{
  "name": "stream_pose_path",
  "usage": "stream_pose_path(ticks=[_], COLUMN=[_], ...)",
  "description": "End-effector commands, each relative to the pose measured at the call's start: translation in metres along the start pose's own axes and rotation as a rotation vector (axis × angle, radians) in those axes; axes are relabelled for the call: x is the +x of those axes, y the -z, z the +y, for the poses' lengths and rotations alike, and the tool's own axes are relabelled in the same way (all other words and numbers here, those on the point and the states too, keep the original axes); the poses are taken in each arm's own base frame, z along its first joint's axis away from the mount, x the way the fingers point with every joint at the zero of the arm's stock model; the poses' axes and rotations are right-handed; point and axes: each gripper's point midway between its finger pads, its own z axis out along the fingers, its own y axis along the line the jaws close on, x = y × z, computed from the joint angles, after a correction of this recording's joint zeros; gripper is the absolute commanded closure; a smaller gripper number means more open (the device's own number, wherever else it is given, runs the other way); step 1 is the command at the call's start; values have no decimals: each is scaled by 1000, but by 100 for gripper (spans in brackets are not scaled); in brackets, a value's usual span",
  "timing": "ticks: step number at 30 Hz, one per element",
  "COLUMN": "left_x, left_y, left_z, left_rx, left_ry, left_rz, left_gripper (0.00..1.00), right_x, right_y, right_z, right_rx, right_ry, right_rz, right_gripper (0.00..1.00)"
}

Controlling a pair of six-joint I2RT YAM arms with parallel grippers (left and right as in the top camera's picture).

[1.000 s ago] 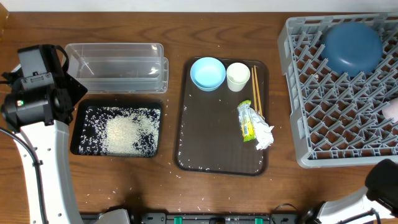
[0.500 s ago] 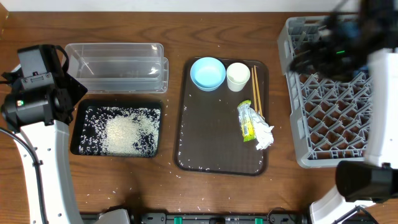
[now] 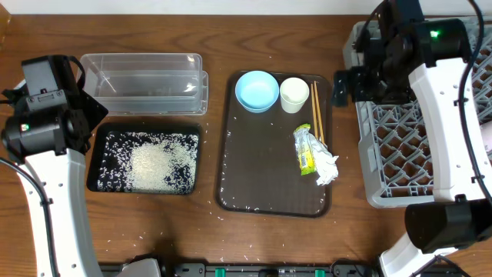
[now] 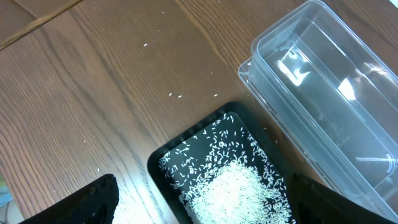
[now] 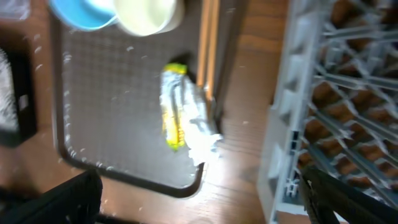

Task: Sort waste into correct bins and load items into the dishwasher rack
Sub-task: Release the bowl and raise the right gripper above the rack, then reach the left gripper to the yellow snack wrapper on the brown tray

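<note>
Much of the dishwasher rack [image 3: 384,154] is covered by the right arm [image 3: 446,92].
The chopsticks [image 3: 316,108] are laid near-to-far; left gripper [image 4: 205,202] and right gripper [image 5: 205,199] are spread open, empty.

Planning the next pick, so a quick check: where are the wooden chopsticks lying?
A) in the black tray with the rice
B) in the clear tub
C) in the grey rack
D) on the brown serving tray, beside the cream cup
D: the chopsticks lie along the right side of the brown serving tray, just right of the cream cup.
</note>
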Motion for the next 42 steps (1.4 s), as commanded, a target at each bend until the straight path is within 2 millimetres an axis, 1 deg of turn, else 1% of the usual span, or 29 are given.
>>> stream_pose_path(ticks=[1,4,7,8,10,11,12,14,16,17,18,21,24,27,29,32,35,37,40,42], left_x=[-2,-2,-2,1,26,35,48,76,98,111,121,158,194,228,248,282,306,323,348,363], left_y=[0,0,0,0,3,6,12,33,52,62,68,80,94,103,103,99,85,73,55,44], left_z=[1,0,0,-3,-17,-27,-43,-74,-97,-108,-114,-127,-145,-172,-190,-224,-256,-273,-288,-292], left_rx=[-7,-5,-3,18,112,174,271,471,616,681,712,719,731,725,707,714,715,709,685,665], left_ry=[10,12,13,11,-3,-3,-2,-3,-38,-87,-135,-283,-446,-567,-602,-667,-706,-729,-764,-788], left_rz=[-2,-5,-4,14,142,193,268,435,549,591,613,652,653,609,576,520,447,403,369,362], left_gripper=[12,12,12,12,12,11,12,12,11,12,12,12,12,12,12,12,12,12,12,12], right_x=[-5,-9,-6,-5,-2,-1,0,2,2,2,2,2,2,2,2,2,2,2,2,2], right_y=[11,17,22,24,27,28,29,30,31,31,31,31,31,31,31,31,31,31,31,31], right_z=[-45,-79,-108,-118,-133,-138,-143,-149,-152,-152,-152,-152,-152,-152,-152,-152,-152,-152,-152,-152], right_rx=[109,133,145,150,158,160,163,165,166,166,167,166,166,166,166,166,166,166,167,167], right_ry=[-194,-285,-374,-403,-444,-461,-486,-524,-552,-552,-552,-552,-552,-552,-552,-552,-552,-552,-552,-552], right_rz=[-49,-77,-87,-88,-93,-95,-97,-101,-104,-105,-104,-104,-104,-104,-104,-104,-104,-104,-104,-104], right_gripper=[1,1,1,1,1,1,1,1,1,1,1,1,1,1,1,1,1,1,1,1])
